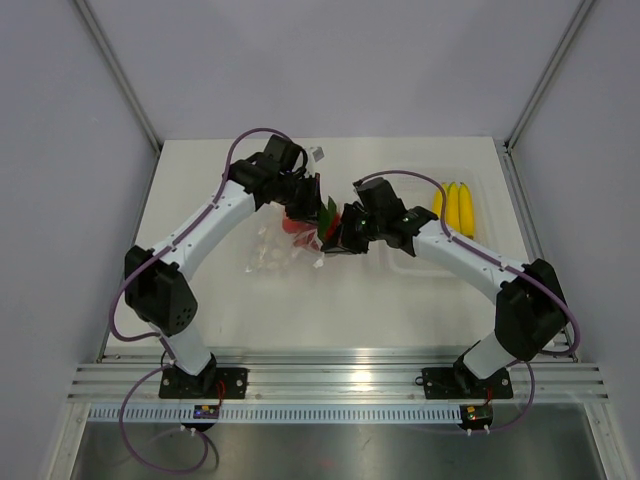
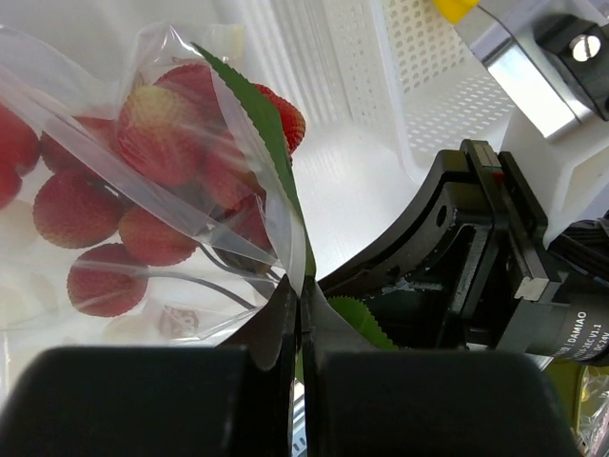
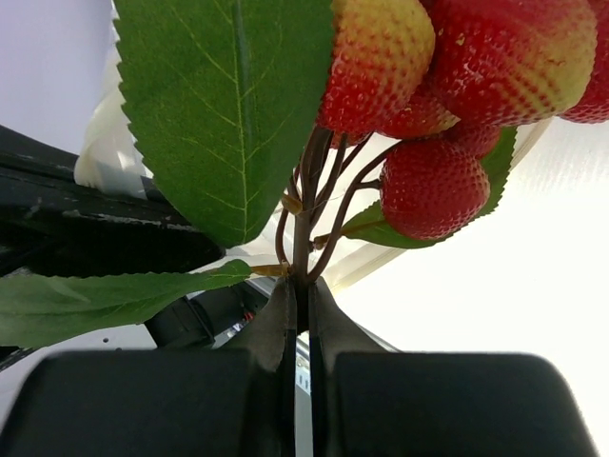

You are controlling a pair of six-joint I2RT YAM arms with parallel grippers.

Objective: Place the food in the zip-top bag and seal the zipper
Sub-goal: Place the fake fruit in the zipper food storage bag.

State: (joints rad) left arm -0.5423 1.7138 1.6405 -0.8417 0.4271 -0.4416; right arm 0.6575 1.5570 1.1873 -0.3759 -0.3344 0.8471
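The clear, roughly square plastic zip-top bag (image 1: 270,252), printed with pale dots, lay on the white table (image 1: 350,310), its right end raised. At that raised end the left gripper (image 2: 303,300) had its jaws pressed tight together on a fold of the bag's film. Just right of the bag, the right gripper (image 3: 299,297) was likewise clamped narrow, pinching the brown stems of the cluster of red strawberry-like fruits (image 3: 433,181) with broad green serrated leaves (image 3: 228,105). In the left wrist view most of the berries showed through the bag's plastic, while one long leaf and a berry stood out past the film's edge, so how far the cluster sat inside could not be told. The right gripper's black body crowded the bag's mouth, almost touching the left fingers (image 2: 276,328), and the leaves hid much of the opening. A clear band crossed the film in front of the berries, but whether it was the zipper could not be told. The small bunch of yellow toy bananas (image 1: 455,208) lay well to the right of the bag, in a clear rigid rectangular tray (image 1: 492,190) beyond the right arm.
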